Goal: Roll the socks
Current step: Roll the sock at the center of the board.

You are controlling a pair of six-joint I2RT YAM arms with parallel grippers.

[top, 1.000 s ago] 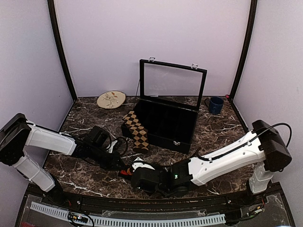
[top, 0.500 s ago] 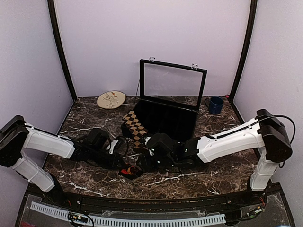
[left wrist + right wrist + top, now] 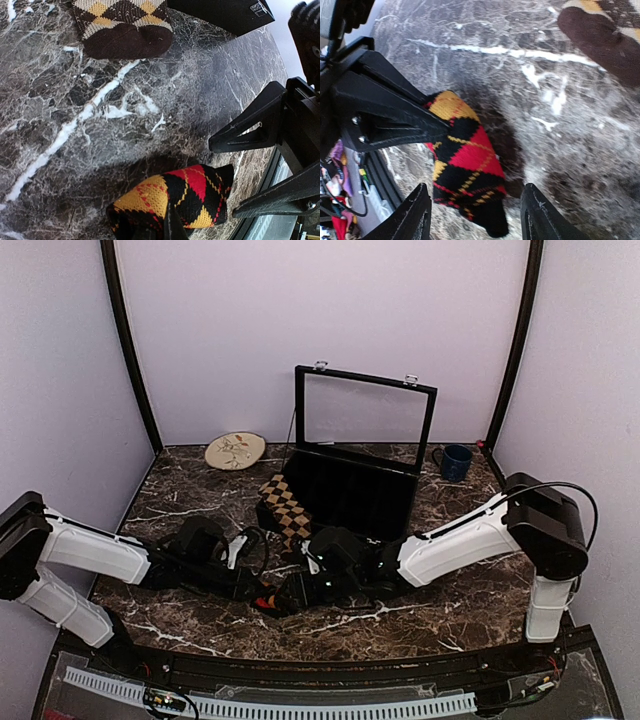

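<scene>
red-orange argyle sock [image 3: 465, 160] sits bunched up; tan-brown sock [image 3: 288, 510] lies draped over the case's front edge, apart.

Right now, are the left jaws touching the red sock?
Touching. The right wrist view shows the left jaws pinched shut on the edge of the red sock; the left wrist view shows the same pinch.

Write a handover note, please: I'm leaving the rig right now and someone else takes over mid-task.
Left gripper: shut on the red sock, near the front edge of the table.
Right gripper: open, fingers either side of that sock, not gripping.
Tan sock: draped over the front edge of the black case, unrolled.
Done: red sock bunched into a compact bundle; fully rolled or not, I cannot tell.
Left: finish it, then roll the tan sock.
</scene>
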